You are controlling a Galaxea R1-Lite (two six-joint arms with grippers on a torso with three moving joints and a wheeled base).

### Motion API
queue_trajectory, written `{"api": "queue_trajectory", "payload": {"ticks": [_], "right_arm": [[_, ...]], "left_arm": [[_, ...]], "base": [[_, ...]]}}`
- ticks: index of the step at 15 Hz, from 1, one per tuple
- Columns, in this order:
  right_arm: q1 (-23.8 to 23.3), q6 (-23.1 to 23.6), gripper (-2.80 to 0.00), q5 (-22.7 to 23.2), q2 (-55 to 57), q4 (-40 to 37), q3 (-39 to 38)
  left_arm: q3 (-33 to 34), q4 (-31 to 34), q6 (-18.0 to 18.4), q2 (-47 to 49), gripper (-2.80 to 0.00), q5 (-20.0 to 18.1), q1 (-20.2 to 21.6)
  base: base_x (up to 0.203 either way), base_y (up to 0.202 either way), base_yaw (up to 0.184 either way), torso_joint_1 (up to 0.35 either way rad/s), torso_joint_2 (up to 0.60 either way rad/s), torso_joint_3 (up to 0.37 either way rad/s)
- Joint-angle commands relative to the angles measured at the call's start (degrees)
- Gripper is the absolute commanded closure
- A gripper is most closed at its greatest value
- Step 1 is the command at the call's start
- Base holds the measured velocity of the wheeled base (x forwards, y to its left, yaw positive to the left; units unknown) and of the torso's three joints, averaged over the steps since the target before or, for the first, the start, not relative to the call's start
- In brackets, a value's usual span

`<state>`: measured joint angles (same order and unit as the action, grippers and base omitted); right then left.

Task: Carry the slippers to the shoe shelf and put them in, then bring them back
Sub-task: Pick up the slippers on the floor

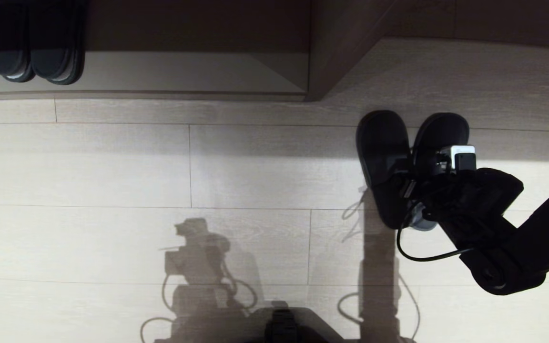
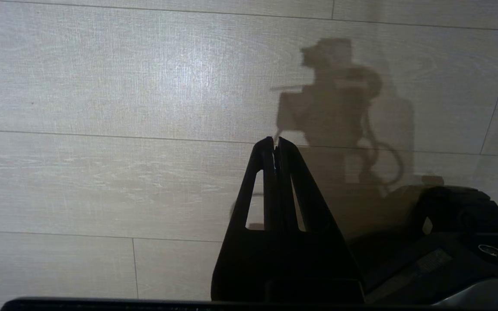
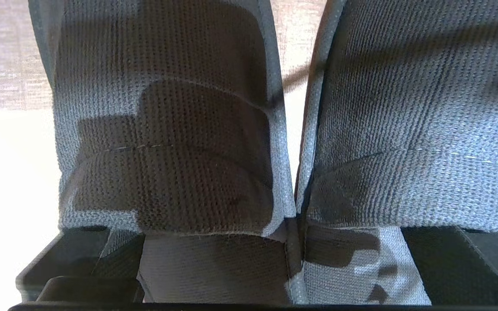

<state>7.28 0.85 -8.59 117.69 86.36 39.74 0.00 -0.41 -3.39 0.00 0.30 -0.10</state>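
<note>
A: Where are the slippers (image 1: 389, 157)?

B: Side by side on the floor (image 1: 160, 166), right of the shoe shelf (image 1: 160, 71). The right gripper (image 1: 410, 190) sits over their heels, fingers (image 3: 80, 259) spread wide, one outside each slipper, nothing clamped.

A: The step?

B: Likely either the pickup or the final release; the pictures don't settle it. A pickup needs both heels squeezed together.

A: The left gripper (image 2: 275, 144)?

B: Parked, clenched, empty.

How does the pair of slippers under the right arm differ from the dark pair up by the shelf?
The slippers lie on the floor with the right gripper over them; the other pair sits in the shoe shelf, untouched. The slippers splay apart; the other pair lies parallel. Both are dark.
</note>
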Motion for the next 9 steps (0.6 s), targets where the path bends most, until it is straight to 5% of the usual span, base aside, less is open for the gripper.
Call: {"api": "queue_trajectory", "payload": {"ticks": [1, 9], "right_arm": [[0.02, -0.28, 0.00, 0.12, 0.44, 0.65, 0.16], [0.02, -0.85, 0.00, 1.38, 0.43, 0.65, -0.02]], "left_arm": [[0.00, -0.02, -0.04, 0.00, 0.00, 0.05, 0.01], [0.00, -0.02, 0.05, 0.00, 0.00, 0.05, 0.01]], "base": [[0.000, 0.000, 0.000, 0.000, 0.00, 0.000], [0.000, 0.000, 0.000, 0.000, 0.00, 0.000]]}}
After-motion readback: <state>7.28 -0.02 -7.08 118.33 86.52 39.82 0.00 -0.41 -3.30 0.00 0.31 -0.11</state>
